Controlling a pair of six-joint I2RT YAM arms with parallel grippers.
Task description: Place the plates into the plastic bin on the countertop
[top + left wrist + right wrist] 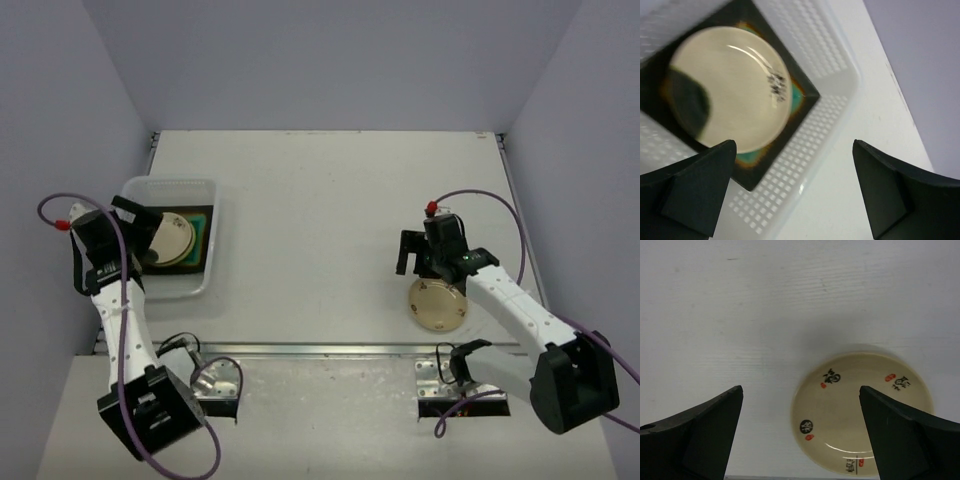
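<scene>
White countertop (pixel 320 190) bears at left the plastic bin (pixel 170 182) holding a dark-rimmed square plate (pixel 805 95) under a cream round plate (pixel 735 85), at right a second cream plate (pixel 862 412) lying loose; left gripper (pixel 794 150) and right gripper (pixel 801 390) hover above them respectively, both spread, empty.

Left gripper (pixel 140 235) is hanging jaws wide over the plastic bin (pixel 195 186). Its slotted walls are boxing in the stack of plates (pixel 730 90), so straight down is looking like the only way in. The countertop (pixel 300 220) between the arms is lying wide open. The cream plate (pixel 862 410) is sitting flat with bare surface around it, and the right gripper (pixel 800 390) is hovering spread just above.
</scene>
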